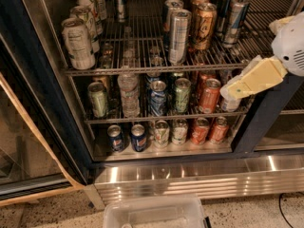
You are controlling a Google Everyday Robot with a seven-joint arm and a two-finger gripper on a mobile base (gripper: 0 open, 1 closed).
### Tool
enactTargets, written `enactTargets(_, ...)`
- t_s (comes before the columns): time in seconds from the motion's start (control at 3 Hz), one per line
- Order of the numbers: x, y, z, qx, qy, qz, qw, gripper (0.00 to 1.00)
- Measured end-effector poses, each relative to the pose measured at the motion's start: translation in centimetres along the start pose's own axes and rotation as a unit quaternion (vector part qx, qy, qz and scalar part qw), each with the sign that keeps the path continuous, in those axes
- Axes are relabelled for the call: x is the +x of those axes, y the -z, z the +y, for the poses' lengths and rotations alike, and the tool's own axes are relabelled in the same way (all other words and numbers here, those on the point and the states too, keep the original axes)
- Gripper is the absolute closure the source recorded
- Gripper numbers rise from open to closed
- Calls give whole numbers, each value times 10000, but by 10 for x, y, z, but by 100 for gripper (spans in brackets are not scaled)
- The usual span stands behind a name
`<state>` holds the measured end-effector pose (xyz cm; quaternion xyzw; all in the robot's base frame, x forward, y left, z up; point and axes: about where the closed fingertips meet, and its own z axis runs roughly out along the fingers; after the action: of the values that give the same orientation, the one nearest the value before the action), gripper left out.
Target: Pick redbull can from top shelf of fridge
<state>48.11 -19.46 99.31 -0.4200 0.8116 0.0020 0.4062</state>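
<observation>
The redbull can (234, 19) is slim, blue and silver, and stands at the right of the top shelf (142, 70) of the fridge (38, 84). To its left are a gold-brown can (204, 26) and a wider all-silver tall can (178, 36). My gripper (231, 92), on a cream-coloured arm, reaches in from the right. It hangs in front of the middle shelf's right end, below and in front of the redbull can, not touching it.
White cans (78, 42) line the top shelf's left side. Lower racks hold several cans and a water bottle (128, 93). A dark door pillar (263, 118) stands under my arm. A ribbed steel base panel (190, 177), a clear plastic bin (154, 215) and an open glass door (19, 141) are below and to the left.
</observation>
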Motion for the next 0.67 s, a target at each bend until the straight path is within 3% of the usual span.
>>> enactTargets(0.33, 0, 0, 0, 0, -1, -1, 10000, 0)
enactTargets(0.67, -3, -2, -2, 128, -174, -225, 9995, 0)
